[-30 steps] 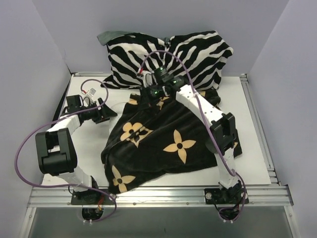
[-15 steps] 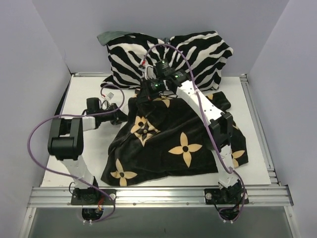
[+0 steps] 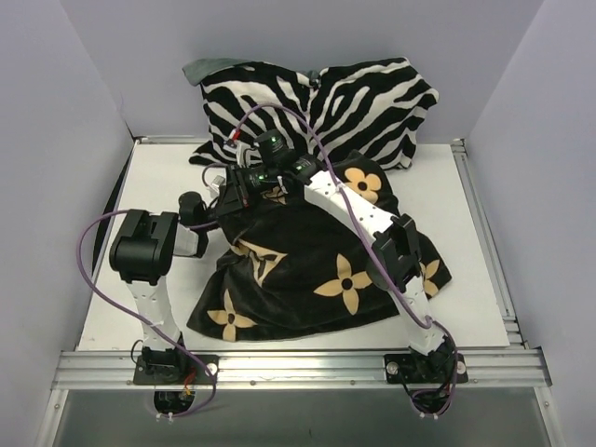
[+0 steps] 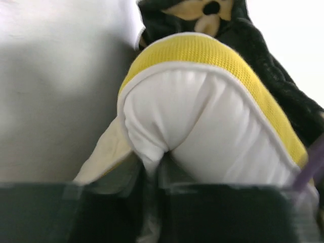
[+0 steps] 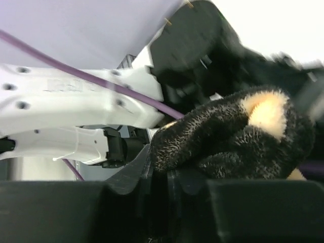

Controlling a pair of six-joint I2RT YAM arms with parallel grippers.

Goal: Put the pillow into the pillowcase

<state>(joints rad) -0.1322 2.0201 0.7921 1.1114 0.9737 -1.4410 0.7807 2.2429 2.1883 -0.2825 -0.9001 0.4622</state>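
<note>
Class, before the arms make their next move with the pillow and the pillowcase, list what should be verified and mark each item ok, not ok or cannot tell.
1. Grip of the left tool on the pillow corner: ok, shut on it.
2. Grip of the right tool on the pillowcase fabric: ok.
3. The pillow fully inside the pillowcase: not ok, a corner shows outside.
4. The pillowcase mouth held wide enough: cannot tell.
5. The striped cushion gripped by neither tool: ok.
</note>
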